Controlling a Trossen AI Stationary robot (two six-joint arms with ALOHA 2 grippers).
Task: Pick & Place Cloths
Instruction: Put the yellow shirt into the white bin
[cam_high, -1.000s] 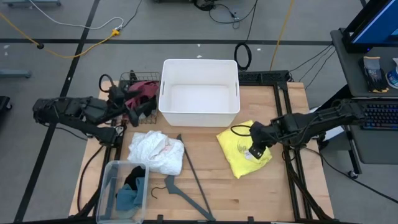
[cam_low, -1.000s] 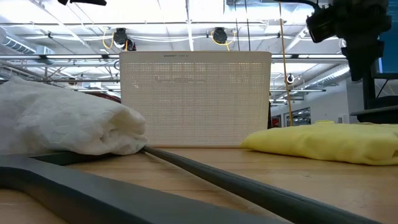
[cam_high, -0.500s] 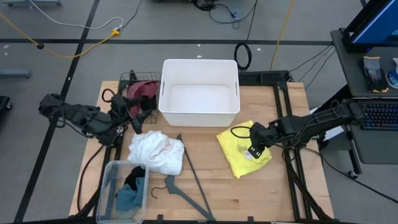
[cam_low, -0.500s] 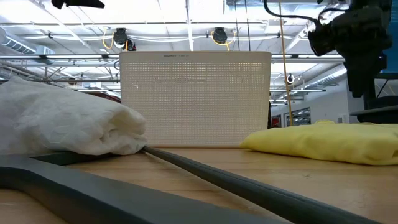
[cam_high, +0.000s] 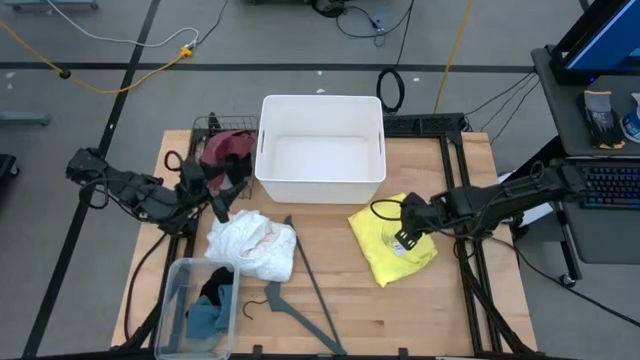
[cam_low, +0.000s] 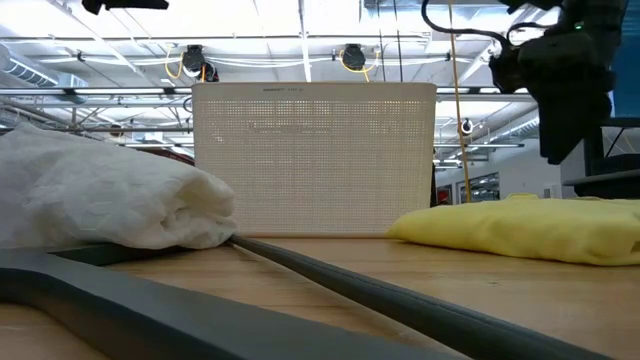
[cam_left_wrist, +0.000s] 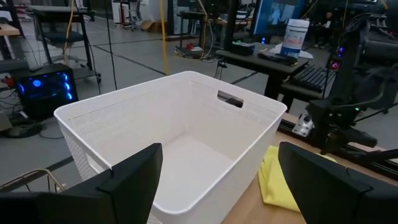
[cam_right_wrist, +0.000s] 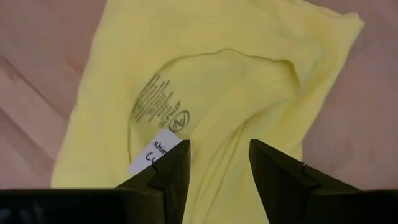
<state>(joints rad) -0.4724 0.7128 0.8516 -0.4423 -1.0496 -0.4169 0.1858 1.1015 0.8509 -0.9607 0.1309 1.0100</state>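
Note:
A bright yellow cloth (cam_high: 390, 248) with a small white tag (cam_right_wrist: 154, 155) lies flat on the table's right half. My right gripper (cam_right_wrist: 219, 149) hangs just above it, open and pointing steeply down, clear of the fabric in the low view (cam_low: 556, 140). A crumpled white cloth (cam_high: 250, 245) lies left of centre. My left gripper (cam_high: 226, 198) hovers open just beyond it, pointing level at the white bin (cam_left_wrist: 180, 130). A maroon cloth (cam_high: 228, 148) lies in a wire basket. Black and teal cloths (cam_high: 210, 300) lie in a clear box.
The white bin (cam_high: 320, 150) stands at the table's far middle. A grey hanger (cam_high: 300, 290) lies on the wood between the white cloth and the yellow one. The clear box (cam_high: 198, 305) sits at the near left corner, the wire basket (cam_high: 212, 135) at the far left.
My left gripper has swung away from the wire basket toward the table's near edge and sunk a little, now beside the white cloth, still open. My right gripper has sunk slightly toward the yellow cloth and tipped. No cloth has moved.

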